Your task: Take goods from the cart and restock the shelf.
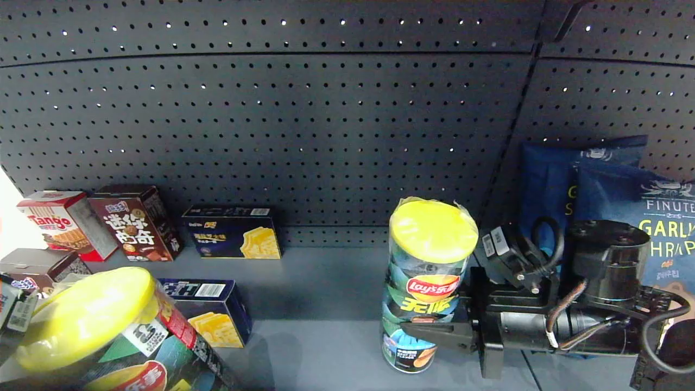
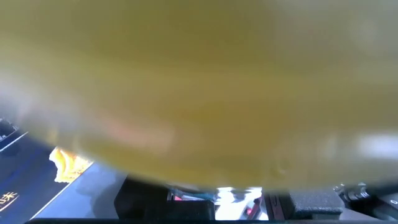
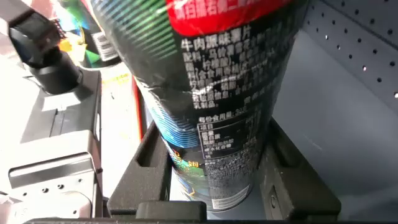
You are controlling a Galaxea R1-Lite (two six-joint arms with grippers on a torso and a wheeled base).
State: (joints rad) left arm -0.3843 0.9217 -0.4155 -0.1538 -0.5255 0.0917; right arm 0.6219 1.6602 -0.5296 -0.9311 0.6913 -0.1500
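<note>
The right gripper is closed on the lower half of the chip can, its arm reaching in from 3 o'clock. The can is held upright at the shelf, long axis 12 to 6, at 5 o'clock from the head view's centre. It has a yellow lid and a green-blue wrapper under crinkled film. A 2nd can leans at 8 o'clock.

The right gripper clasps an upright chip can beside blue snack bags.
</note>
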